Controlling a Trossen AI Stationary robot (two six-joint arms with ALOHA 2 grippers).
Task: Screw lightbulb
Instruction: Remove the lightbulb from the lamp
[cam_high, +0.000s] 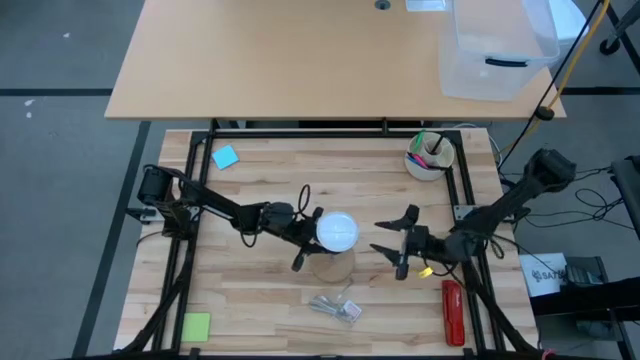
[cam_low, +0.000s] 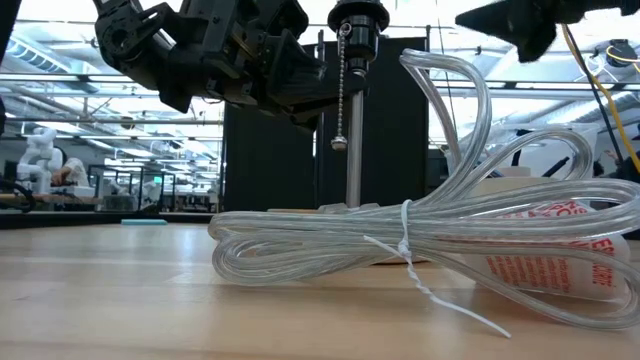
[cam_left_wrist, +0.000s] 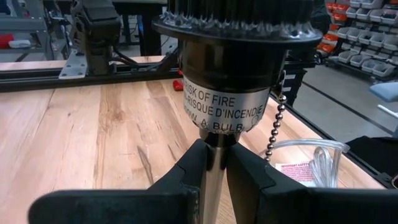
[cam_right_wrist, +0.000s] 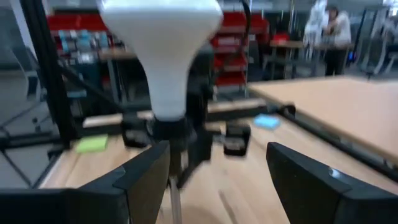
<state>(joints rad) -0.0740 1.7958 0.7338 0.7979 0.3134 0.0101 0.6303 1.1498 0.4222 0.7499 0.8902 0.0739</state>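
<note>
The bulb (cam_high: 337, 231) is white, a round globe narrowing to a neck, and it sits upright in the black socket (cam_left_wrist: 224, 74) at mid-table, on a thin metal post (cam_left_wrist: 214, 180). My left gripper (cam_left_wrist: 214, 163) is clamped on that post just under the socket, fingers pinching it from both sides. My right gripper (cam_high: 393, 244) hangs just beside the bulb, fingers spread wide, touching nothing. A pull chain (cam_low: 343, 90) dangles from the socket.

grey floor (cam_high: 60, 150) around a tan table (cam_high: 290, 60) (beyond the workbench); ceiling lights (cam_low: 60, 60) overhead.
</note>
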